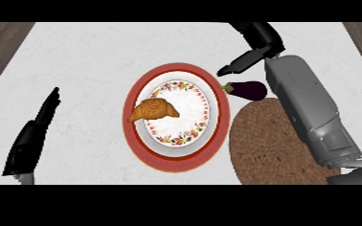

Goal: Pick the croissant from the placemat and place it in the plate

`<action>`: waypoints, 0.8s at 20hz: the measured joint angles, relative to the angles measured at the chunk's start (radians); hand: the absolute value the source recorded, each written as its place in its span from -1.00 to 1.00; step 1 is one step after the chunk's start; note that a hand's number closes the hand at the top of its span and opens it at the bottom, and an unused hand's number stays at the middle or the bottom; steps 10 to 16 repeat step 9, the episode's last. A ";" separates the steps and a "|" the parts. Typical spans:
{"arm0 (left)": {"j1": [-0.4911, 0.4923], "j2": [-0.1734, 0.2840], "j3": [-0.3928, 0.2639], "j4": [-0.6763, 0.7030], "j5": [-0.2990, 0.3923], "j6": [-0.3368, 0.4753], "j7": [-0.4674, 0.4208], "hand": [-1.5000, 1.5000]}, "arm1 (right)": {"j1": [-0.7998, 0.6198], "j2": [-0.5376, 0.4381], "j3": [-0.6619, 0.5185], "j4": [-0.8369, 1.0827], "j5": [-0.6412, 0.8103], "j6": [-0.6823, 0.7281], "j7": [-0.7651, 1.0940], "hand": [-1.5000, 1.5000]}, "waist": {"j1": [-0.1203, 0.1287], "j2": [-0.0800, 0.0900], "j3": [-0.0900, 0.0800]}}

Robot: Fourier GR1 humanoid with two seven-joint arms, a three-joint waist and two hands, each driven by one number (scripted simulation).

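The golden-brown croissant [152, 110] lies on the left part of the plate [189, 98], a white plate with a floral band and a wide red rim. A round brown woven placemat [265, 139] lies to the plate's right, partly under my right forearm. My right hand [256, 43] hovers beyond the plate's upper right edge, fingers relaxed and pointing down-left, holding nothing. At the left edge of the view my left hand [32, 136] rests open with straight fingers, well apart from the plate.
A dark purple eggplant [247, 90] lies between the plate's right rim and the placemat's top, just below my right hand. The counter top [92, 57] is pale marble; dark wood shows at the far corners.
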 measured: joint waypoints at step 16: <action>-0.026 -0.007 -0.002 0.018 -0.002 -0.015 -0.016 0.00 | -0.085 -0.149 -0.044 0.251 0.054 0.135 -0.224 -1.00 | 0.024 0.010 0.001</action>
